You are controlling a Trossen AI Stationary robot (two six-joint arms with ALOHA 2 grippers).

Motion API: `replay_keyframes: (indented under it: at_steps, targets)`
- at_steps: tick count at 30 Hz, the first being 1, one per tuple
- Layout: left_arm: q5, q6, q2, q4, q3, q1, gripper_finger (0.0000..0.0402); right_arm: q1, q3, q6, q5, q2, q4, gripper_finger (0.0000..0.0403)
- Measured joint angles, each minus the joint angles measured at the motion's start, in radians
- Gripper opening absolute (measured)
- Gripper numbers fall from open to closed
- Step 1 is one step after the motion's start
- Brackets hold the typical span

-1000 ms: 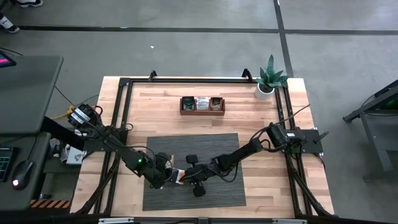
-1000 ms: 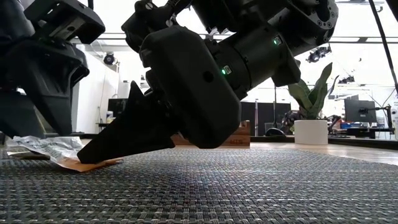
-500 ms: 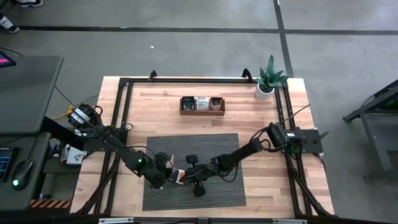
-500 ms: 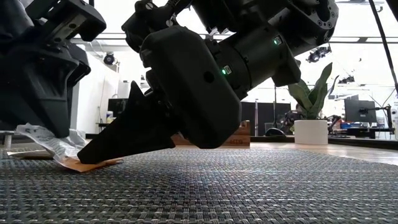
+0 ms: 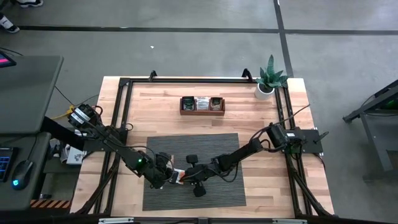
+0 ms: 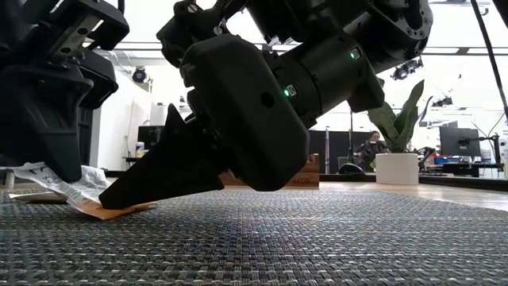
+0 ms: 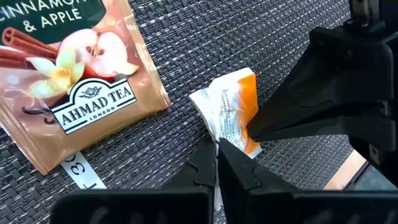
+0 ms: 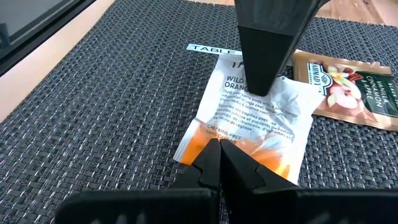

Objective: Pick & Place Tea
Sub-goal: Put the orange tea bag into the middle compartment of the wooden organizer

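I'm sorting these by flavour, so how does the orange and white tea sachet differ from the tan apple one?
The orange and white sachet is crumpled and pinched by both claws; the tan sachet lies flat and untouched. One shows orange print, the other apples and cinnamon. Both rest on the grey woven mat.

Matte black arms, green lights, wedge-shaped fingers point(image 8: 268, 56).
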Motion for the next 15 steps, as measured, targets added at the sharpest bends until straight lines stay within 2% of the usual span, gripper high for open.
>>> replay_keyframes:
  at_steps: [6, 10, 15]
  targets:
    - [-0.011, 0.008, 0.0, -0.004, 0.0, 0.0, 0.0001, 0.001, -0.005, -0.014, -0.032, -0.054, -0.038, 0.0001]
    - [-0.018, 0.039, 0.0, 0.001, 0.0, -0.001, 0.0001, 0.003, -0.002, -0.027, -0.033, -0.141, -0.098, 0.0001]
    - [-0.019, 0.142, 0.0, -0.005, 0.018, 0.002, 0.0, 0.015, -0.003, -0.029, -0.022, -0.246, -0.332, 0.0001]
